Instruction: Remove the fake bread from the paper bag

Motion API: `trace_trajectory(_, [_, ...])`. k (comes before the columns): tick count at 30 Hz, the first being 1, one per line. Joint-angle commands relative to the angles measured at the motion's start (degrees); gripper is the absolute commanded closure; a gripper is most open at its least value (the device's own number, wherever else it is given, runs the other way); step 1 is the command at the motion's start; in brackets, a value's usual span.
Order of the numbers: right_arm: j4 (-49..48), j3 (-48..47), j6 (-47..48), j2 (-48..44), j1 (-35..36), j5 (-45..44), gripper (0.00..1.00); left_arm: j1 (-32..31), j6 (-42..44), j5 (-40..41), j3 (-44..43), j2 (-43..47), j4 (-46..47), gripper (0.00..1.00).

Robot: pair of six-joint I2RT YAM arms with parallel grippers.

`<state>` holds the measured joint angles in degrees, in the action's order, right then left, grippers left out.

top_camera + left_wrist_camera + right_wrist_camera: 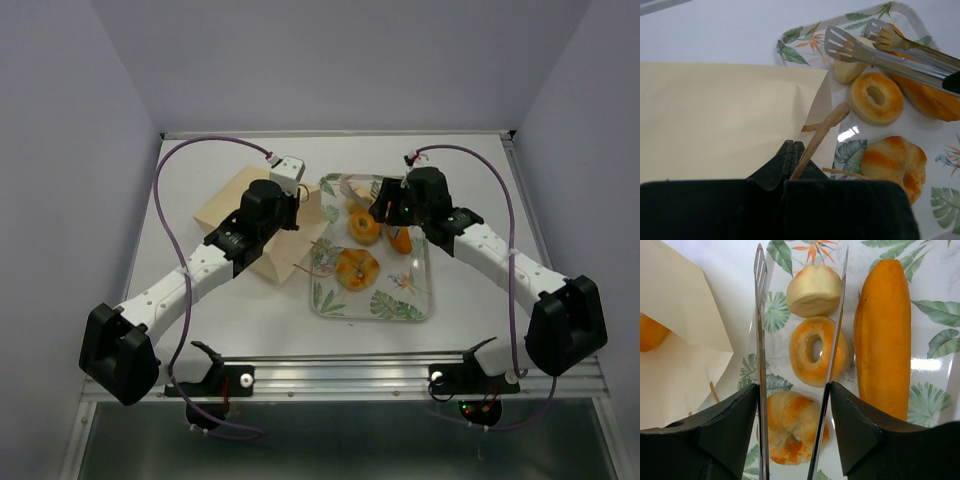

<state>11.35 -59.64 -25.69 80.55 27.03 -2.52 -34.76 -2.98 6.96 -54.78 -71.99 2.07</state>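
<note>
Paper bag (715, 125) handle (822, 131) perhaps in closed left gripper (791, 150); tongs (850, 46) in outstretched right gripper (794, 396).

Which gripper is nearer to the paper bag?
Left. The left gripper pinches the paper bag by its handle; the right gripper holds tongs over the tray, apart from the bag.

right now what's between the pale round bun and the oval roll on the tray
A ring-shaped bun, in line with the pale bun and the roll on the tray. The right wrist view shows it best, framed by the tongs.
</note>
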Motion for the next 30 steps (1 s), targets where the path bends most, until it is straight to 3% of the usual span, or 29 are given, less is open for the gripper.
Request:
trace_trajectory(1, [-4.50,-1.01,1.17,-5.14,-0.04,0.94,0.36,0.13,2.02,-1.25,1.43,2.55,0.13,1.00])
trace_trajectory(10, [-2.66,2.33,3.28,-17.53,-0.04,6.56,0.39,0.13,1.93,-2.39,1.08,1.94,0.83,1.00])
trace_trajectory(17, [2.79,7.42,4.52,-22.63,-0.04,24.03,0.41,0.13,2.02,-1.16,-0.32,1.59,0.31,1.00])
trace_trajectory(20, [3.67,9.80,3.72,-24.30,-0.04,27.65,0.44,0.13,2.02,0.15,-1.02,1.23,-0.13,1.00])
trace_trajectory(30, [0.08,15.51,2.50,-29.76,-0.04,46.28,0.51,0.05,1.93,-0.63,-1.99,0.18,-0.92,1.00])
